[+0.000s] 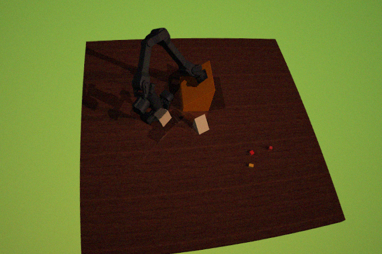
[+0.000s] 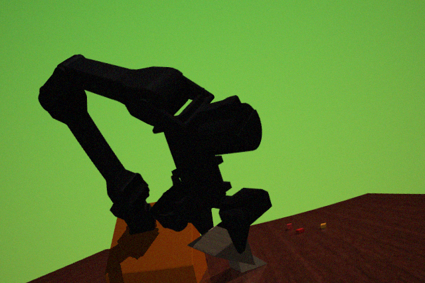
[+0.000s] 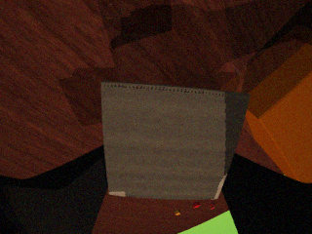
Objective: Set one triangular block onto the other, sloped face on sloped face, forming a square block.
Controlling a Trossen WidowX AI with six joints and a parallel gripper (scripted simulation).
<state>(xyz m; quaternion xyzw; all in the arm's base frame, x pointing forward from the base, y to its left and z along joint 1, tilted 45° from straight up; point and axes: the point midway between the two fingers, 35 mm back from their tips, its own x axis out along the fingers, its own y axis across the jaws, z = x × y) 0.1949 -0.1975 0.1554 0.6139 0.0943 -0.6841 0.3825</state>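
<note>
Gripping one pale triangular block (image 1: 164,117) (image 2: 213,240) (image 3: 165,141), the fingers (image 1: 159,114) hold it apart from the other block (image 1: 202,124) (image 2: 248,266).

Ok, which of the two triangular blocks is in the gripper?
The one beside the arm, clamped between the gripper's fingers; the other sits on the table, ungripped.

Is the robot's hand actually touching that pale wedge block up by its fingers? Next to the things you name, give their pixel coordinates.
Touching. The wrist view shows the raised pale block (image 1: 164,118) (image 2: 212,240) (image 3: 165,141) between the hand's (image 1: 157,111) (image 3: 168,168) two dark fingers, its sides meeting both.
</note>
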